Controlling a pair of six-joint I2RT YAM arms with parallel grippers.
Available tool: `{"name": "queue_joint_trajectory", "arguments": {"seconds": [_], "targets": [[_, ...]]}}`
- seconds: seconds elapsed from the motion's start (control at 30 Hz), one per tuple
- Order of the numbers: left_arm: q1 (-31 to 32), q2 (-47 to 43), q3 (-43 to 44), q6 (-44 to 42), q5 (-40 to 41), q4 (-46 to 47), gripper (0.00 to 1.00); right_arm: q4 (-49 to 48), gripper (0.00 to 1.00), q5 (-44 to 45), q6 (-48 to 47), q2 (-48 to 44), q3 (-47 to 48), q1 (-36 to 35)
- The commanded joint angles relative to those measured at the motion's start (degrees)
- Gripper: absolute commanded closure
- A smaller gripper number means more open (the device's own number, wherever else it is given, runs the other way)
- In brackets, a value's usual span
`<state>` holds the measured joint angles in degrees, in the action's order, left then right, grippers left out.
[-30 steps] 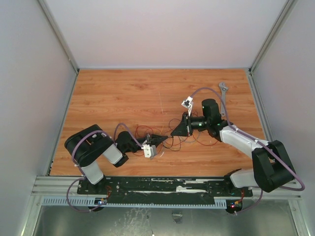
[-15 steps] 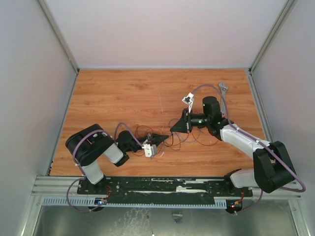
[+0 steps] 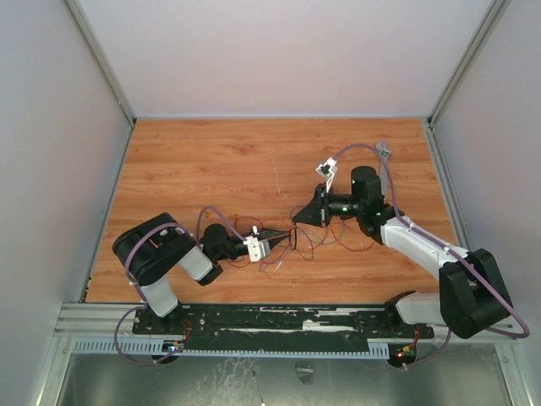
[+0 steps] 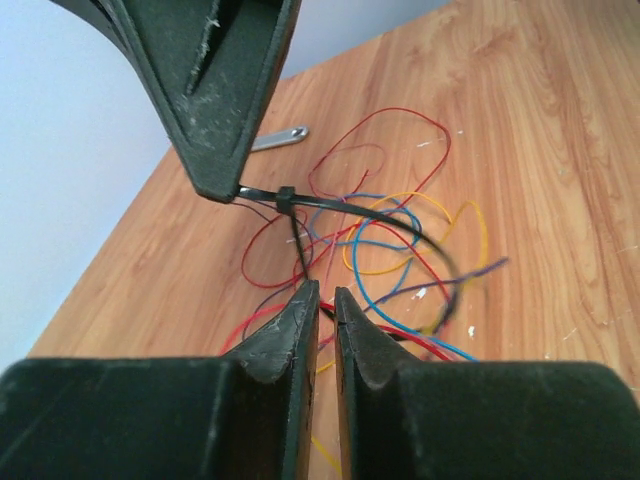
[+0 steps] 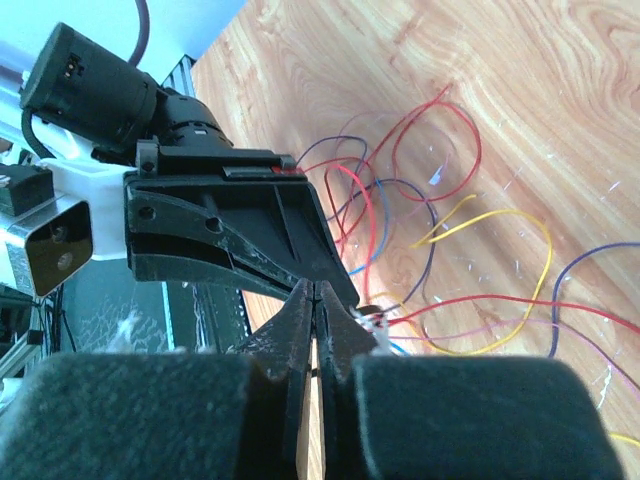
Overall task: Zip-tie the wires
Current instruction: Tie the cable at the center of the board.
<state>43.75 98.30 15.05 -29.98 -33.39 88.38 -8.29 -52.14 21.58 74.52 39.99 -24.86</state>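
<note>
jaws: right gripper [image 4: 220, 190] pinched on tail of zip tie [image 4: 285, 197]; left gripper [image 4: 322, 295] narrowly parted, strap at its tip | place: tie looped around wires [image 4: 370, 240], mid wooden table [image 4: 540, 150], between grippers | risk: strap may slip the parted left jaws and the slack loop shed thin wires | writing: none legible

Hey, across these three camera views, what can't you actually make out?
Left wrist view: whether the zip tie encircles the wires; its far end blurs out.
Top view: the zip tie's head, too small to see between the left gripper and right gripper.
Right wrist view: what the right gripper pinches, hidden by its own fingers.
Top view: part of the wrench, behind the lilac cable.
</note>
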Motion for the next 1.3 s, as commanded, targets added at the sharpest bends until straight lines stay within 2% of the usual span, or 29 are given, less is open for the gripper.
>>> {"name": "queue_joint_trajectory", "arguments": {"seconds": [0.0,0.2,0.33,0.43,0.73,0.83,1.0,1.27], "targets": [[0.7,0.6,0.6,4.9,1.0,18.3,0.83,-3.8,1.00,1.3,1.2,-1.7,-0.2,-0.5],[0.7,0.3,0.5,8.1,3.4,18.3,0.77,-3.2,1.00,2.0,0.6,-1.5,-1.5,-0.6],[0.7,-1.3,-0.3,11.0,8.2,18.2,0.74,-2.6,1.00,4.9,0.8,-1.5,-1.7,-0.7],[0.7,-3.3,-1.1,15.2,15.0,18.2,0.65,-0.8,1.00,10.0,1.2,-1.9,-1.3,-0.9],[0.6,-13.1,-5.8,31.5,34.3,17.6,0.48,-0.7,1.00,25.6,8.3,-5.9,-3.1,-2.6],[0.6,-18.1,-5.4,36.8,34.6,8.9,0.48,-0.9,1.00,31.4,10.8,-6.8,-3.6,-4.4],[1.0,-26.8,4.3,41.0,36.2,-24.4,0.49,-1.6,1.00,38.8,15.8,-6.0,-3.6,-7.9],[2.7,-28.9,1.5,44.4,35.6,-28.0,0.48,-1.7,1.00,47.4,20.1,-5.2,-3.5,-11.1]]}}
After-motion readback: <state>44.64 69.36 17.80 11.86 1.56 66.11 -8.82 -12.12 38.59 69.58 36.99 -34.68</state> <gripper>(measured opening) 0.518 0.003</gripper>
